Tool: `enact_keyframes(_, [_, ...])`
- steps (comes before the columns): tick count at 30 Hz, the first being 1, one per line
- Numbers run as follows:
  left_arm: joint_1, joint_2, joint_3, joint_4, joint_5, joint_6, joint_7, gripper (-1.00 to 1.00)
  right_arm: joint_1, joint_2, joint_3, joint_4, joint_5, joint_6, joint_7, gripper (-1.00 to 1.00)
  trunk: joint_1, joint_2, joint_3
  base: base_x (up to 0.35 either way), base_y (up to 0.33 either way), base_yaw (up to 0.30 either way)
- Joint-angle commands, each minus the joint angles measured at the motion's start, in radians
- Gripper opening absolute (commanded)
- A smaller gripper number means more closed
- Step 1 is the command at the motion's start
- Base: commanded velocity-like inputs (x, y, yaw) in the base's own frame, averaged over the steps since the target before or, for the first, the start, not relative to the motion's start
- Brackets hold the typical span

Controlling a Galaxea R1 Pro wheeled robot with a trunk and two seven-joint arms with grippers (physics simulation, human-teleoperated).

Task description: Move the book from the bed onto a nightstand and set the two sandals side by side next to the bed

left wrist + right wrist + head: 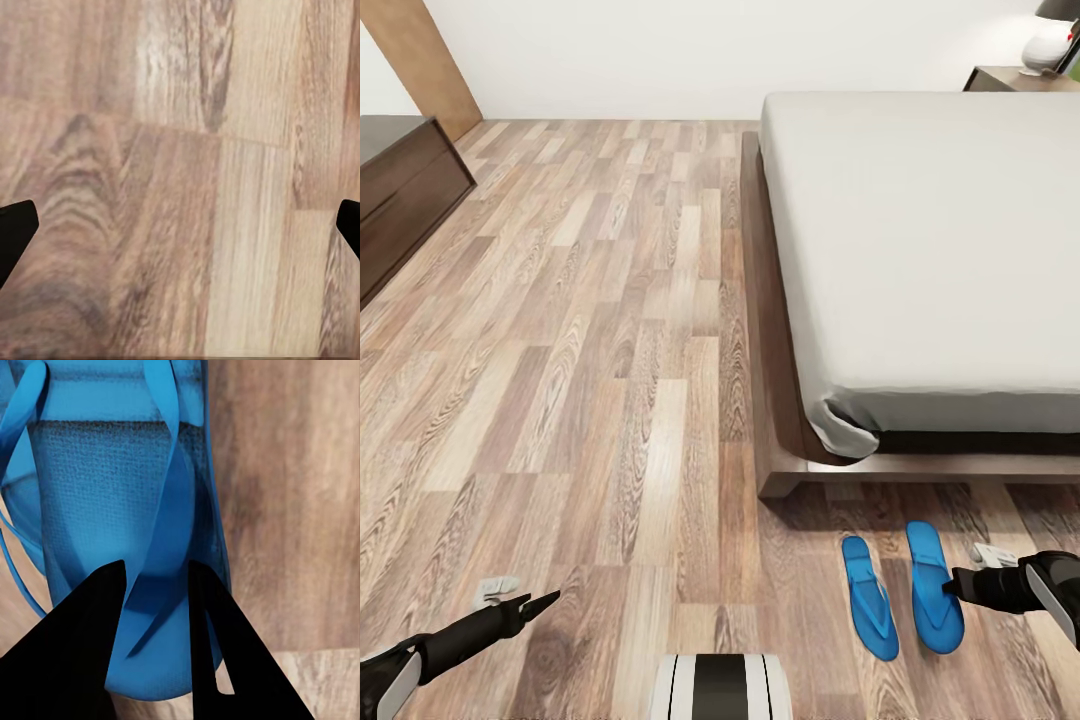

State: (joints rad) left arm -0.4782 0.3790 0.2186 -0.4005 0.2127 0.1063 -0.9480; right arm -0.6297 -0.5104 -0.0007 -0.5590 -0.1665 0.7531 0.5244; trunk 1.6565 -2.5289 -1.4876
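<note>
The right gripper (pixel 952 585) is down low at the right blue sandal (pixel 934 585). In the right wrist view its two black fingers (pixel 82 645) are close together, with a thin blue strap (pixel 166 540) of the sandal running down into the small gap between them. The jaws are almost shut around that strap, with the flat sole of the sandal right under the tips. I cannot tell for sure if the fingers press the strap or just sit beside it.

The other blue sandal (pixel 869 597) lies flat on the wood floor (pixel 610 400), just beside the first one, on the side away from the right gripper. Both sandals point away from the foot end of the bed (pixel 920 250), near its dark wood frame, with a strip of bare floor between.

The left gripper (pixel 550 598) hangs over bare floor, well apart from the sandals. In the left wrist view its black fingertips (pixel 15 229) sit far apart at the two edges, so the jaws are wide open and hold nothing. Only wood planks lie between them.
</note>
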Motion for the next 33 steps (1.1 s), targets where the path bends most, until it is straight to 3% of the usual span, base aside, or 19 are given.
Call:
enact_keyframes(1, [0.000, 0.000, 0.002, 0.000, 0.005, 0.010, -0.005, 1.00, 0.000, 0.000, 0.000, -0.001, -0.010, 0.008, -0.003, -1.00, 0.000, -0.001, -0.005, 0.000, 0.000, 0.000])
enact_keyframes(14, [0.000, -0.001, 0.002, 0.000, 0.005, 0.011, -0.005, 1.00, 0.000, 0.000, -0.001, -0.001, -0.010, 0.007, -0.003, -1.00, 0.006, -0.004, -0.055, 0.000, 0.000, 0.000])
enact_keyframes(20, [0.000, -0.002, 0.002, 0.000, 0.005, 0.010, -0.005, 1.00, -0.001, 0.003, 0.000, -0.001, -0.007, -0.001, -0.006, -1.00, 0.006, -0.004, -0.055, 0.000, 0.000, 0.000])
enact_keyframes(27, [0.000, -0.002, 0.002, 0.000, 0.005, 0.010, -0.005, 1.00, -0.001, 0.024, 0.001, -0.002, 0.057, -0.007, -0.007, -1.00, 0.006, -0.004, -0.055, 0.000, 0.000, 0.000])
enact_keyframes(33, [0.000, -0.002, 0.002, 0.000, 0.005, 0.010, -0.005, 1.00, 0.000, 0.026, 0.002, -0.002, 0.068, -0.047, -0.007, -1.00, 0.006, -0.004, -0.055, 0.000, 0.000, 0.000])
